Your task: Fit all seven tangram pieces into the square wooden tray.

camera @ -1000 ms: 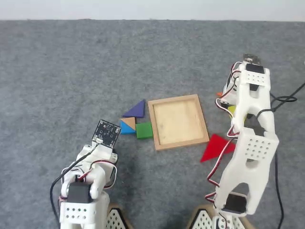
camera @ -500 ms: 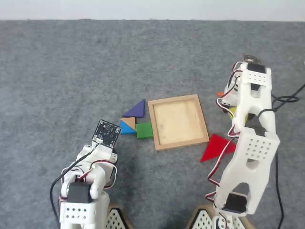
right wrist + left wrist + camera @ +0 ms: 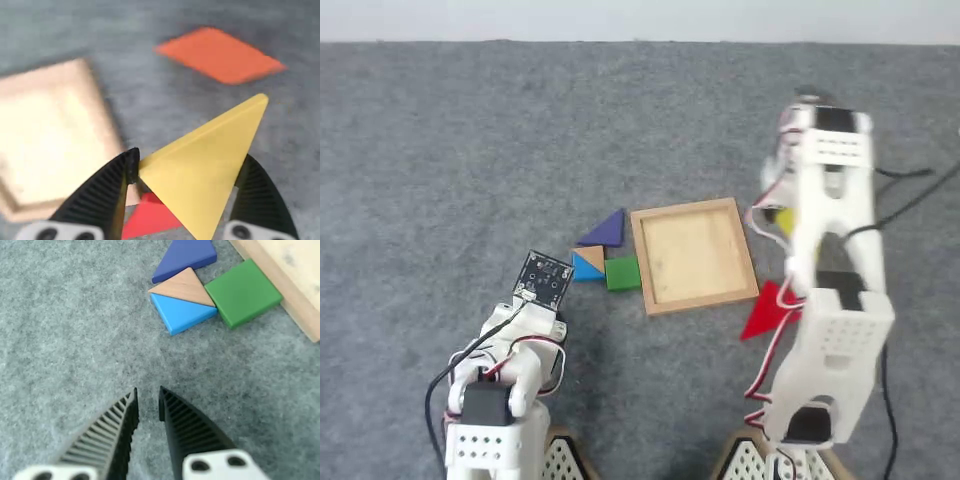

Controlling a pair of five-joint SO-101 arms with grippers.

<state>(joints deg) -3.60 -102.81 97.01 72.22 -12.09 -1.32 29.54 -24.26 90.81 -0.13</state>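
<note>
right wrist view shows right gripper (image 3: 190, 161) pinching the yellow triangle (image 3: 207, 182); left gripper (image 3: 148, 394) barely parted.

tray (image 3: 692, 255) floor open; green square (image 3: 622, 272) just beside rim

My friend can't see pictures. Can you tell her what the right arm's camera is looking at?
The right pincer grips a yellow triangle by its edges. Beyond it on the grey mat lie an orange parallelogram, part of the wooden tray and a corner of a red piece.
</note>
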